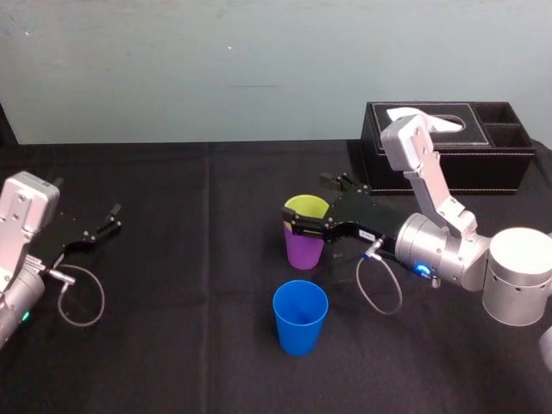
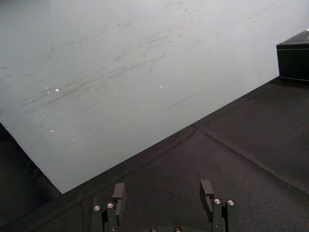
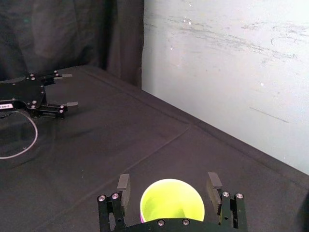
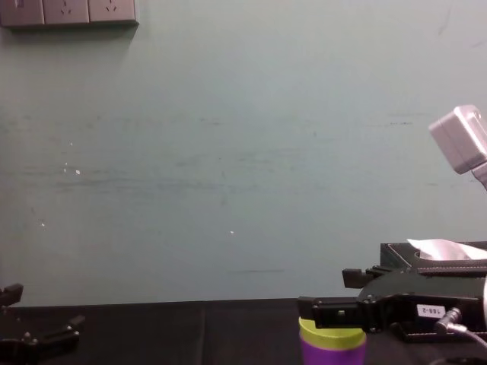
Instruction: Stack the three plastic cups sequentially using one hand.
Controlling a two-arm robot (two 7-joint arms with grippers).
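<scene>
Head view gives you the black cloth-covered table (image 1: 172, 345), with a black rectangular tissue box (image 1: 483, 159) at its far right. Your right gripper (image 1: 310, 203) straddles the yellow-green plastic tumbler (image 1: 302, 210), fingers spread and clear of it. That tumbler sits nested in the purple plastic tumbler (image 1: 304, 250). Your left gripper (image 1: 111, 219) lies parked at the left, fingers apart. The blue plastic tumbler (image 1: 300, 319) stands alone, nearer you.

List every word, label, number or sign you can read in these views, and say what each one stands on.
Right pincer, open around the yellow-green cup: white label with dark characters, which looks like "189-2".
Left pincer, parked open on the left: white tag, too small to read.
Purple cup, blue cup, tissue box, wall sockets: no text visible.
</scene>
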